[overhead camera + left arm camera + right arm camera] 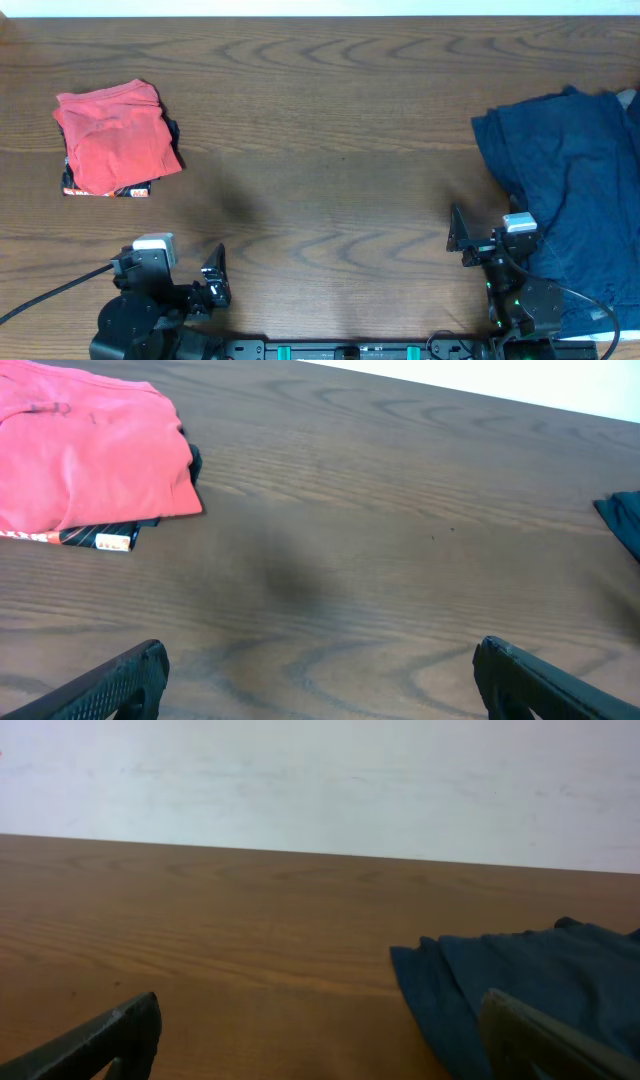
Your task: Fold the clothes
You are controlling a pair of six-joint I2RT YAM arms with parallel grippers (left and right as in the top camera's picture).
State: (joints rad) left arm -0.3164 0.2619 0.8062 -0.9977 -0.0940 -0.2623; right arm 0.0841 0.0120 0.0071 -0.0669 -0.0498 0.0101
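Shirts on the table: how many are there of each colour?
coral-red T-shirt, folded: 1
black printed T-shirt, under the red one: 1
navy T-shirt, unfolded: 1
Total: 3

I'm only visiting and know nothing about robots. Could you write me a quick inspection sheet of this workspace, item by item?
Surface: brown wood-grain table, no damage seen.
Job's things: folded coral-red T-shirt stacked on a black printed shirt, far left; navy T-shirt lies crumpled and unfolded at right.
Clutter: nothing seen.
Tools: left tool and right tool both open, holding nothing, near the table's front edge.
Cables: black cable runs to the left arm's wrist camera.
Surroundings: pale wall behind the table.
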